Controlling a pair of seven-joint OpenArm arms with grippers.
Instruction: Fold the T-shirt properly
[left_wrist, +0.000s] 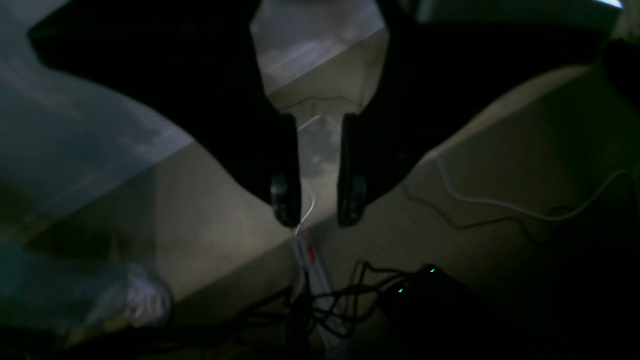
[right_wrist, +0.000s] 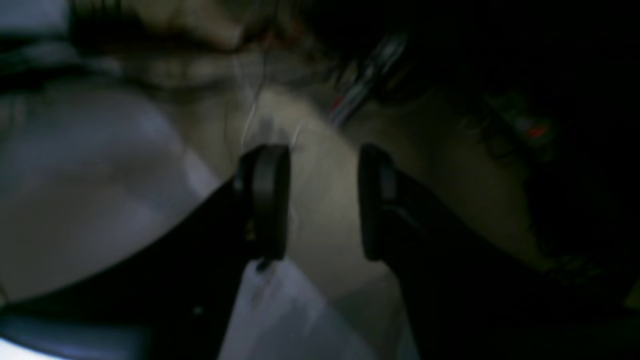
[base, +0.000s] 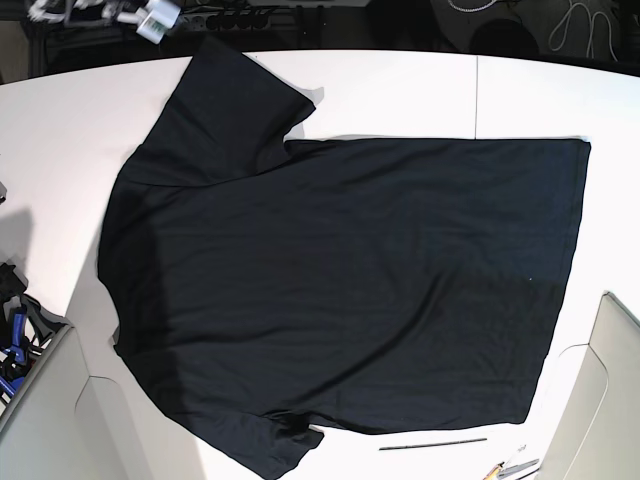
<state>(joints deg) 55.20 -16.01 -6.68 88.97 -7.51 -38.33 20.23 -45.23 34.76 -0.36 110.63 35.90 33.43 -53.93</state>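
T-shirt (base: 340, 290) lies flat on white table (base: 400, 90), spread out, no fold made. Long axis runs across base view: collar and sleeves at view's left, hem at view's right. One arm partly visible at top left of base view.

Left gripper (left_wrist: 317, 200): jaws partly shut, nothing between, over floor cables. Right gripper (right_wrist: 322, 200): jaws parted, nothing held.

Shirt not visible in either wrist view. Cannot tell which arm is nearer. Judgement: sleeve end falls to right arm, hem end to left.
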